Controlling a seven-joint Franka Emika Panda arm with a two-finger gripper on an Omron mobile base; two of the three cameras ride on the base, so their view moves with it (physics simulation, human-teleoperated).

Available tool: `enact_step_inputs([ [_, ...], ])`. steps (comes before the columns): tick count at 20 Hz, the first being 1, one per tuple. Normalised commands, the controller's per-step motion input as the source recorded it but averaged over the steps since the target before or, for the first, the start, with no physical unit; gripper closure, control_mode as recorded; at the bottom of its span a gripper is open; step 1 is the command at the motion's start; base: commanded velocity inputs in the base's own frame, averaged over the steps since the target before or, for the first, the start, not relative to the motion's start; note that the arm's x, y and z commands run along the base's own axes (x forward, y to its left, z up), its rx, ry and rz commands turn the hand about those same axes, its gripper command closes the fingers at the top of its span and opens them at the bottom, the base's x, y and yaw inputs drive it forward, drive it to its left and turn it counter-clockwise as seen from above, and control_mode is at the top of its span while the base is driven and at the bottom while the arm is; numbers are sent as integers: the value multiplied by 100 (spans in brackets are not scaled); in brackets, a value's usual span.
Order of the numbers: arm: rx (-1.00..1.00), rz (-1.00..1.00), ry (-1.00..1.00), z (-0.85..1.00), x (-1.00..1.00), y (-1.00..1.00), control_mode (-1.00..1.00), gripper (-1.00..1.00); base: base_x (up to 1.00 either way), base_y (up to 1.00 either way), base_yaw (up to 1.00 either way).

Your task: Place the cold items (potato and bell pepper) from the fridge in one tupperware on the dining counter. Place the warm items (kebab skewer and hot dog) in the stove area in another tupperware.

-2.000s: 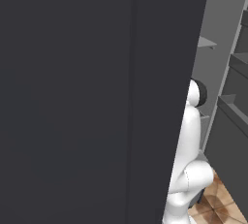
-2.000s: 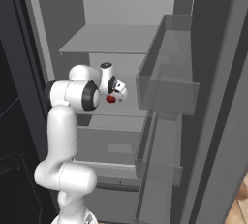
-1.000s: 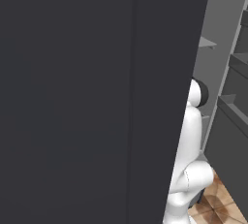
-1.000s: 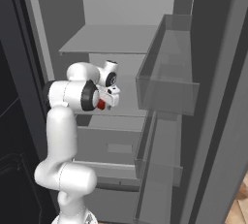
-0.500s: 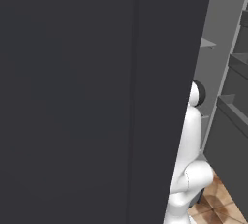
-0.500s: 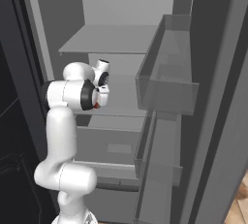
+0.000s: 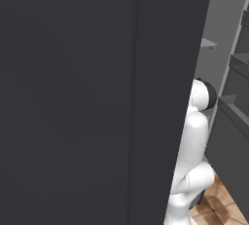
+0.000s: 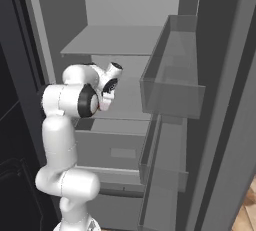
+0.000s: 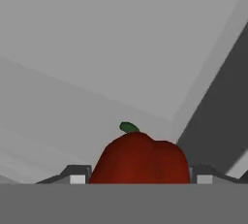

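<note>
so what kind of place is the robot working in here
Most likely a kitchen, at an open tall grey steel fridge: pale grey inner shelves, a clear door bin, and a small bright red bell pepper between the gripper fingertips.

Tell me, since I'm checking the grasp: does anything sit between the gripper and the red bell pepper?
Nothing visible does: the red bell pepper with its green stem sits directly between the gripper fingertips.

Fridge point(image 8: 125, 40) door open – white arm point(image 8: 60, 140) folded before shelves, hand near middle shelf point(image 8: 125, 100).
</note>
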Motion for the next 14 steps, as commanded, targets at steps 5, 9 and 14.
enact_step_inputs([
  [5, 46, -10, -54, 10, -100, -49, -100, 100, 0, 0, 0],
  [9, 13, -15, -24, 78, -100, 0, -100, 100, 0, 0, 0],
  [14, -10, -12, -1, 100, -100, 0, -100, 100, 0, 0, 0],
])
